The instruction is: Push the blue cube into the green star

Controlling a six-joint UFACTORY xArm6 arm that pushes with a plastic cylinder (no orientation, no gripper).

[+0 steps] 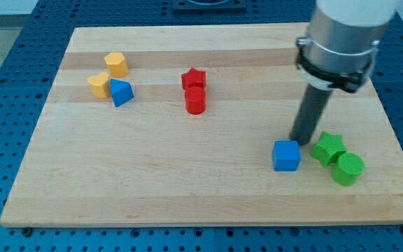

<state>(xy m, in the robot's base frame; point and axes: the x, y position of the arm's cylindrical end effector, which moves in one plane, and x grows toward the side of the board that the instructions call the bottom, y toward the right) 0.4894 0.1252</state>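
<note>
Camera view: my tip (301,142) sits on the wooden counter (152,175) at the right, just beyond the blue cube (286,155), touching or nearly touching its far right corner. There is no claw on this arm, only the dark rod. The green star (328,148) lies just right of the cube, a narrow gap between them, with a green cylinder (347,169) against the star's near right side. Far left: a yellow block (116,64), another yellow piece (99,85) and a blue wedge-like block (122,92) clustered together. Mid-counter, a red star (194,79) touches a red cylinder (196,101).
</note>
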